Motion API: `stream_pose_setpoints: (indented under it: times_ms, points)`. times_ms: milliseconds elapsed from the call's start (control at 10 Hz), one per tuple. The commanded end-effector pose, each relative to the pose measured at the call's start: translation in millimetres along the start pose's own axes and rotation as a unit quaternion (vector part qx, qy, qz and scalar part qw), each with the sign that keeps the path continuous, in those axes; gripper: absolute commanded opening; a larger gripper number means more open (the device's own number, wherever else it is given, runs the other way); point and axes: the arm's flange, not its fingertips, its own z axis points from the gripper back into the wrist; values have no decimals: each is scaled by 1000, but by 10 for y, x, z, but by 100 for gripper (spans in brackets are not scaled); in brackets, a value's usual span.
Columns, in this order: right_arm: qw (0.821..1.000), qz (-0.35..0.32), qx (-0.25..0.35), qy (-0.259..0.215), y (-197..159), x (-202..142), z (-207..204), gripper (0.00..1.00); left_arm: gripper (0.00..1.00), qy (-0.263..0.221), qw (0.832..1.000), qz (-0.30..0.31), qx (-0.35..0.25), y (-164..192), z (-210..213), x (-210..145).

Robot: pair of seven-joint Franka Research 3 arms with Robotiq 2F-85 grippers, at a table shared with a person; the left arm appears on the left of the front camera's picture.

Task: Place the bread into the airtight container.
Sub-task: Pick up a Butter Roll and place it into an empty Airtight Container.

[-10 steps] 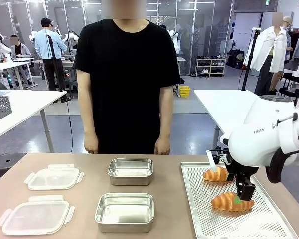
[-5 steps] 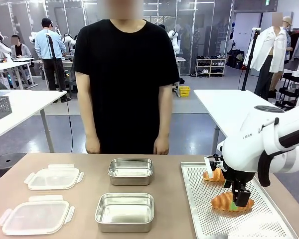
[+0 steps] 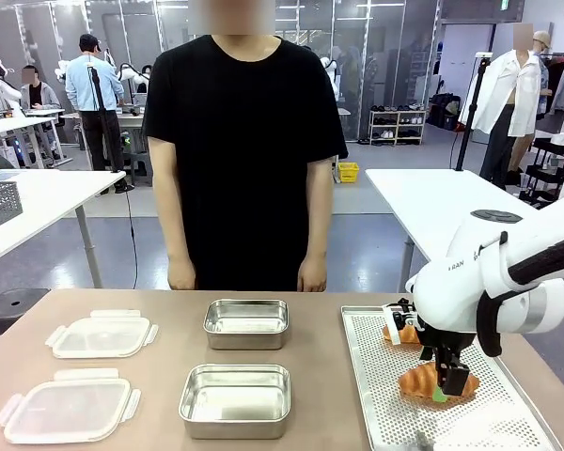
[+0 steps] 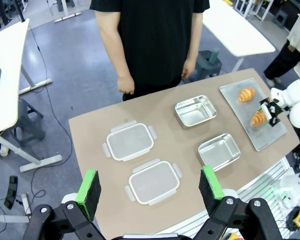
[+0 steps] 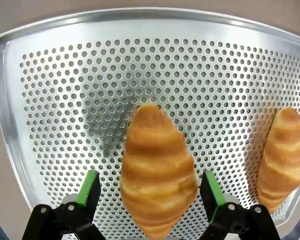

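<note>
Two croissant-shaped pieces of bread lie on a perforated metal tray (image 3: pixel 376 399) at the right. My right gripper (image 3: pixel 446 383) hangs open, straddling the nearer bread (image 3: pixel 416 380). In the right wrist view that bread (image 5: pixel 157 170) sits between the green pads (image 5: pixel 90 187), with a gap on each side; the gripper (image 5: pixel 150 192) is open. The other bread (image 3: pixel 399 333) lies farther back. Two open steel airtight containers (image 3: pixel 247 324) (image 3: pixel 235 401) stand mid-table. My left gripper (image 4: pixel 149 185) is open, high above the table, holding nothing.
Two clear plastic lids (image 3: pixel 101 335) (image 3: pixel 68 411) lie on the table's left side. A person in a black shirt (image 3: pixel 244 150) stands at the far edge with hands hanging down. Bare tabletop separates the containers from the tray.
My right gripper has come down and shifted slightly left, so its open fingers now straddle the nearer bread. Nothing else on the table moved.
</note>
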Motion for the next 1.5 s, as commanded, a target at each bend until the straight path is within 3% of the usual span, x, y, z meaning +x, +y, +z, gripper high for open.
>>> stream_pose_setpoints:
  times_ms: [0, 500, 800, 900, 1400]
  points:
    - [1000, 5, -13, -13, -92, -11, -102, 100, 100, -2, 1000, -2, -2, -10, 21, 14]
    - [1000, -12, -9, 3, -164, -83, -223, 100, 100, -2, 1000, -2, -2, -10, 21, 14]
    - [1000, -15, -8, 2, -203, -103, -162, 74, 100, -2, 1000, -2, -2, -10, 21, 14]
    - [1000, -19, 5, -4, -212, -112, -134, 60, 100, -2, 1000, -2, -2, -10, 21, 14]
    - [1000, -25, 9, 3, -228, -114, 70, 60, 100, -2, 1000, -2, -2, -10, 21, 14]
